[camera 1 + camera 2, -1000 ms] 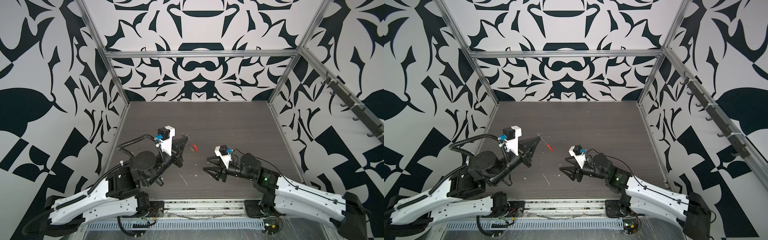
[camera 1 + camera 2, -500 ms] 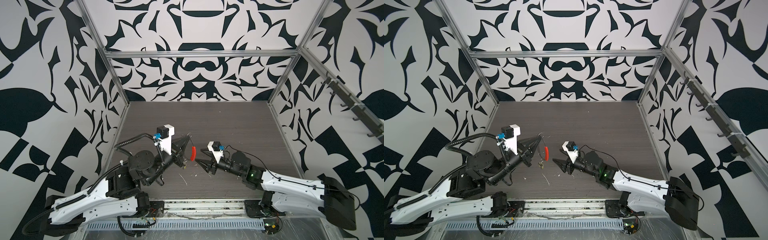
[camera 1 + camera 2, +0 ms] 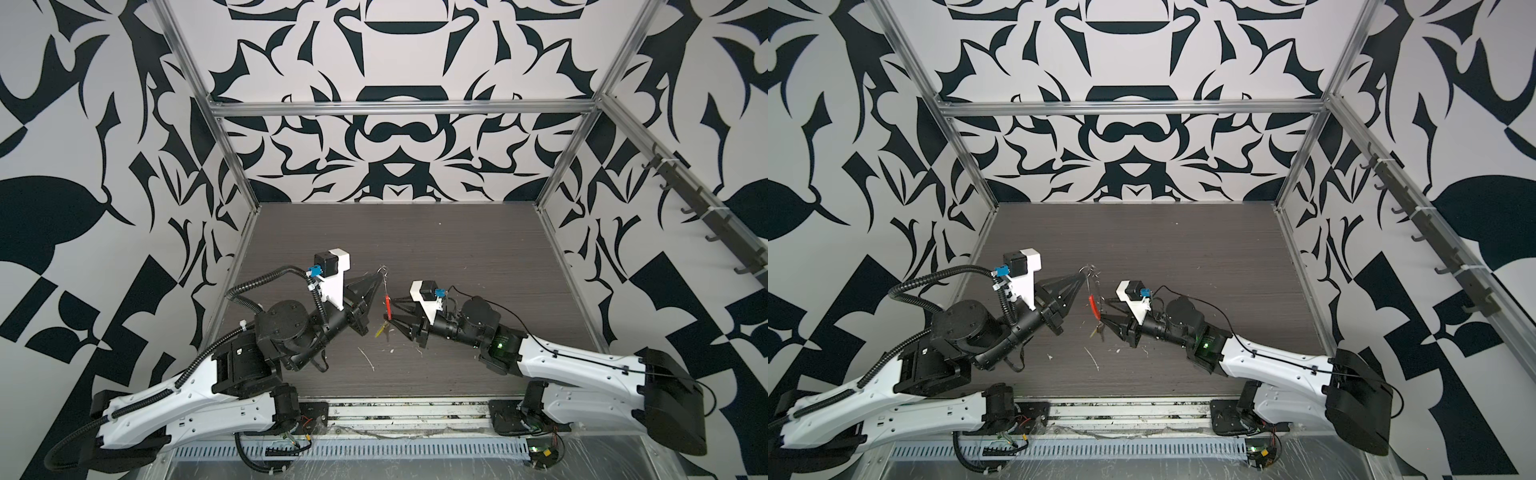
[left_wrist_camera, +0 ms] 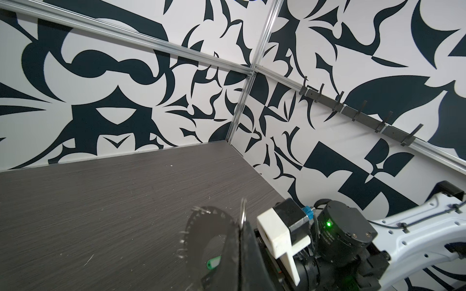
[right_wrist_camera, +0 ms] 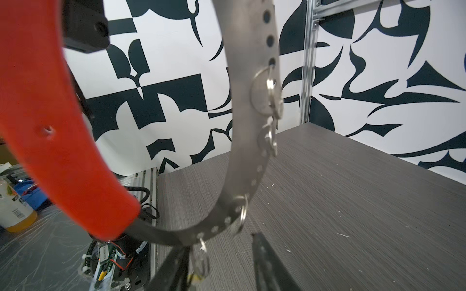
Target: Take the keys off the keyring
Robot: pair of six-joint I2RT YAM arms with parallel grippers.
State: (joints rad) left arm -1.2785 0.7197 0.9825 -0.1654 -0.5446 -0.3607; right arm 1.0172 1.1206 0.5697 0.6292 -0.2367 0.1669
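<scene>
Grey keyring [image 3: 387, 306] hangs clamped in L claw [image 3: 379, 273]; R claw [image 3: 390, 310] parted near keys [image 3: 380, 331], mostly hidden/blurred.

The scene is lit brightly and evenly. Only soft, faint shadows are cast on the table [image 3: 457, 249]. In the right wrist view the keyring [image 5: 242, 50] is blurred, being very close.

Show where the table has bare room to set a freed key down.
Bare: the back half of the table, from the keyring to the back wall, and the front strip along the rail. Crowded: the middle, where the left gripper holds the keyring up and the right gripper reaches at the keys.
</scene>
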